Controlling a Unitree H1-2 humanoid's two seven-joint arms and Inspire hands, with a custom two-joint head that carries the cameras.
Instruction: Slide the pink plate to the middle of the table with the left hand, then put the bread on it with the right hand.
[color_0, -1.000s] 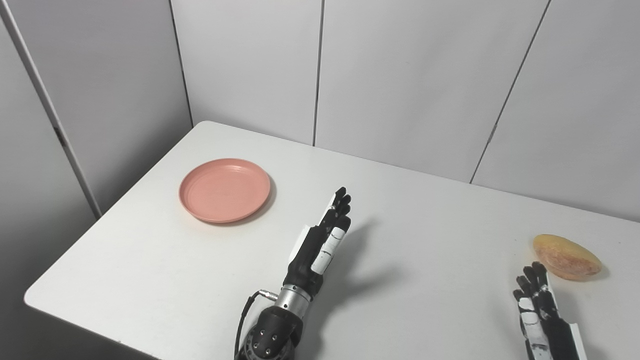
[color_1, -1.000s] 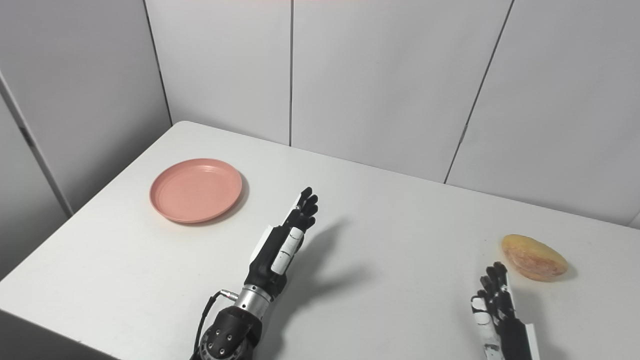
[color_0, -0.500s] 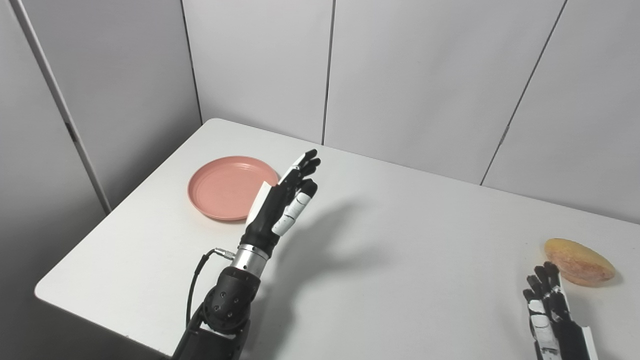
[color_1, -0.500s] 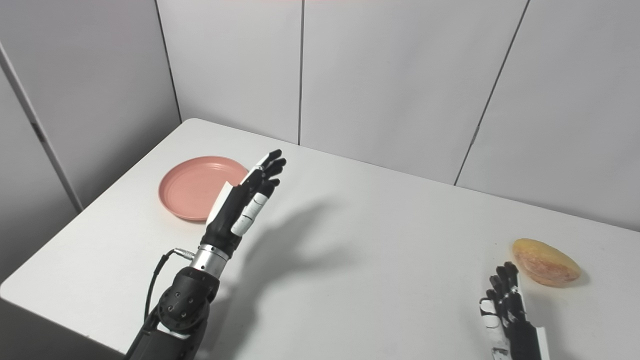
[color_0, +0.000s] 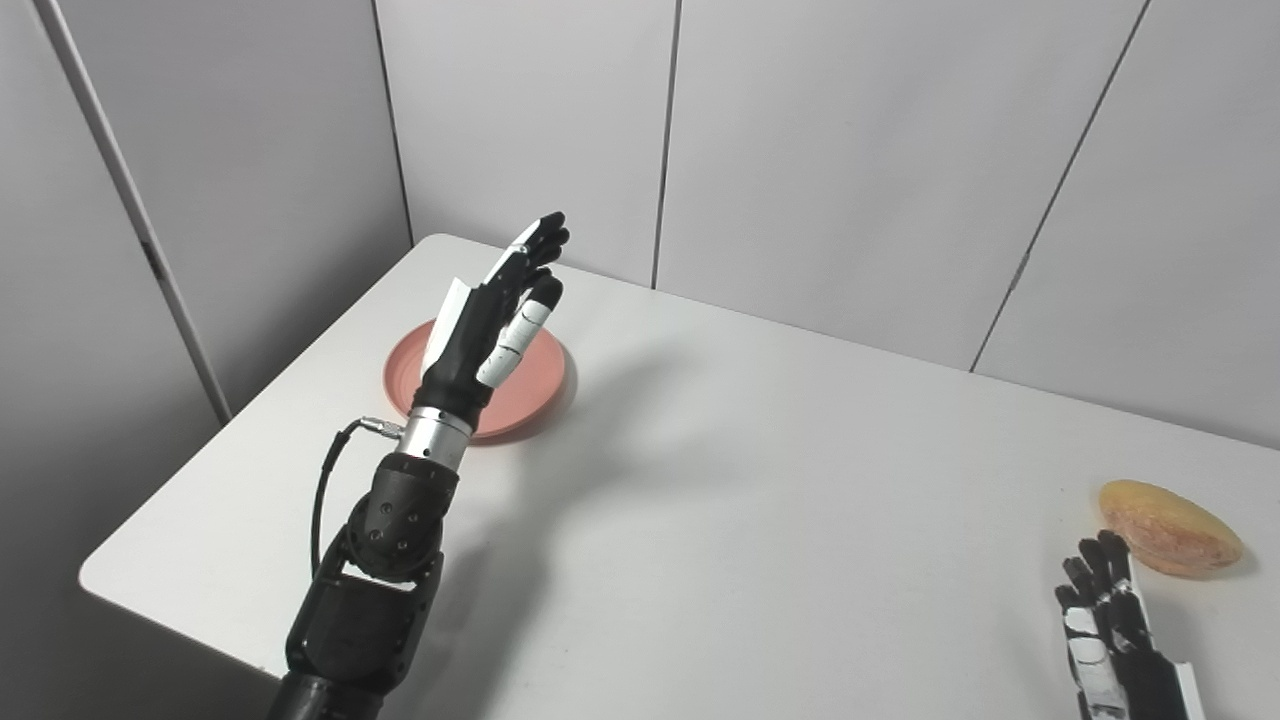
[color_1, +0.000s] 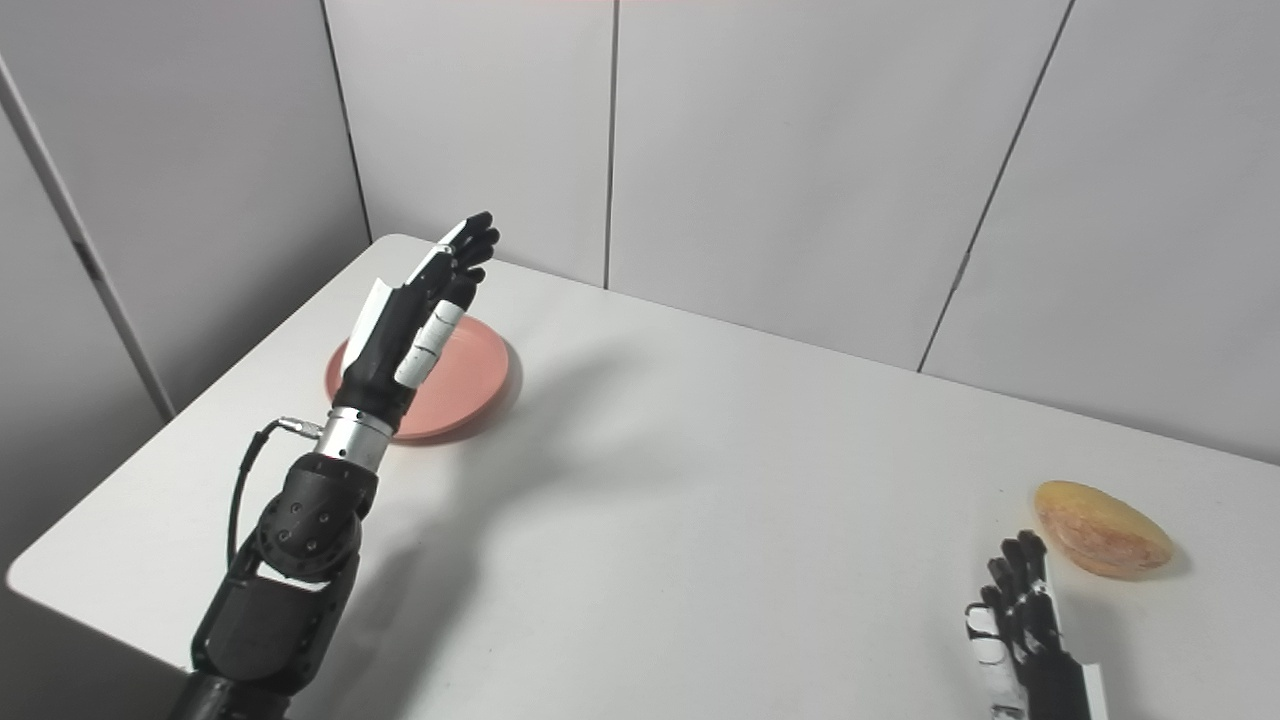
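Observation:
The pink plate (color_0: 535, 375) lies flat near the table's far left corner, partly hidden behind my left hand; it also shows in the right eye view (color_1: 465, 375). My left hand (color_0: 495, 305) is open, fingers straight, raised above the plate and holding nothing. The bread (color_0: 1168, 514), a golden oval roll, lies at the table's right side. My right hand (color_0: 1110, 620) is open, fingers apart, resting low just in front of the bread, not touching it.
The white table (color_0: 760, 500) stands in a corner of grey panel walls. Its left edge and near left corner (color_0: 95, 580) are close to the plate side. The left forearm (color_0: 375, 570) rises from the bottom left.
My left hand has lifted and swung left and away from me, from the table's middle to above the plate. The camera has shifted a little. The plate, bread and right hand stay put.

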